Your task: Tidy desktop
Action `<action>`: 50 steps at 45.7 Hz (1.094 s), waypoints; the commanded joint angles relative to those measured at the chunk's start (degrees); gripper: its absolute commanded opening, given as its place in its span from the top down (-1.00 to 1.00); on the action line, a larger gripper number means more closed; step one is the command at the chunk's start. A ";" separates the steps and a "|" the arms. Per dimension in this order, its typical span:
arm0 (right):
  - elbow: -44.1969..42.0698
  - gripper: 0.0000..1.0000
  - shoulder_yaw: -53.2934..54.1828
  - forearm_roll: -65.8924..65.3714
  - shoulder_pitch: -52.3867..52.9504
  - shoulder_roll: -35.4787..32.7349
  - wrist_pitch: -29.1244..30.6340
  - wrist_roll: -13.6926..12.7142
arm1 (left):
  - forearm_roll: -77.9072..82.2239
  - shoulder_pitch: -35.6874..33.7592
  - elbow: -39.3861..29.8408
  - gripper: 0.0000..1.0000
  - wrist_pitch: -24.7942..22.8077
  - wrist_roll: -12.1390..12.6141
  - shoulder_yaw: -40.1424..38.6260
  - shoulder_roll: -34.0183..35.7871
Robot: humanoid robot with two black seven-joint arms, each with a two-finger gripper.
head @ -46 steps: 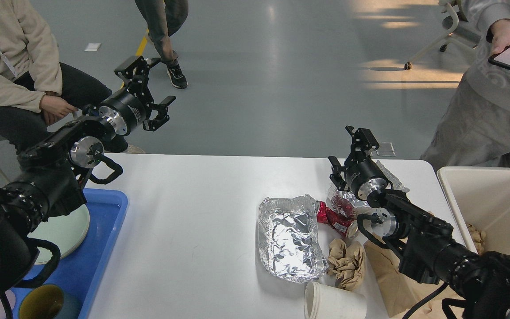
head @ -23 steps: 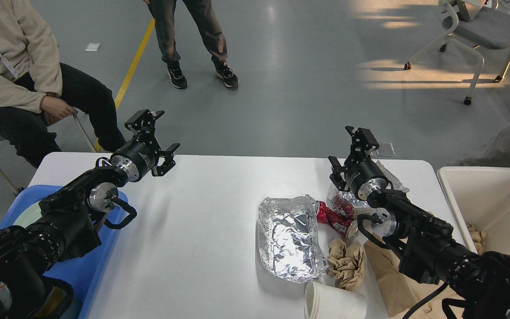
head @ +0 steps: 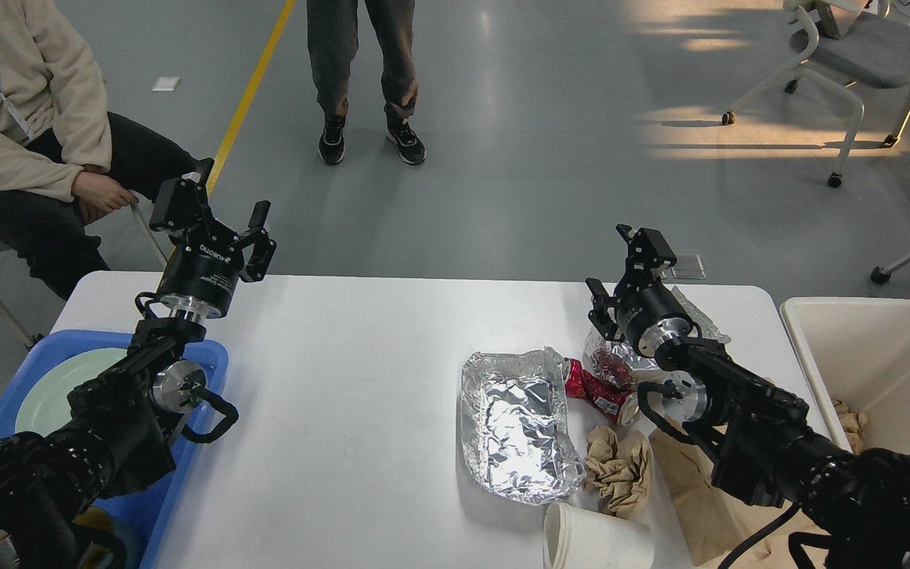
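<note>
Blue tray (head: 194, 442) at the left edge, holding a pale green plate (head: 52, 387). Crumpled foil container (head: 518, 423) lies right of centre. Touching its right side: a crushed red can (head: 601, 395). Clear plastic wrapping (head: 621, 365) sits behind the can. Crumpled brown paper (head: 619, 468) is near the front edge, beside a white paper cup (head: 593, 541) lying on its side. Brown paper bag (head: 696, 506) at the front right corner. Cream bin (head: 881, 371) stands off the right edge. Seated person (head: 20, 103) rear left; standing person (head: 364, 71) and chair (head: 850, 55) beyond.

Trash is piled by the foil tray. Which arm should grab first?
Probably the right. The right gripper hangs open just behind the crushed red can and foil tray, near the cream bin. The left gripper is open over the desktop beside the blue tray.
</note>
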 commanded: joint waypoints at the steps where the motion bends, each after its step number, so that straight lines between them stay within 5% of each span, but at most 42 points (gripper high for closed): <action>1: 0.00 -1.00 0.00 0.00 -0.07 0.00 -0.05 0.00 | 0.06 0.47 0.00 -0.93 -0.01 -3.00 0.05 0.11; 50: 0.00 -1.00 0.00 0.00 0.02 0.00 0.04 0.00 | -0.02 0.47 0.00 -0.93 0.16 -2.82 -0.21 0.11</action>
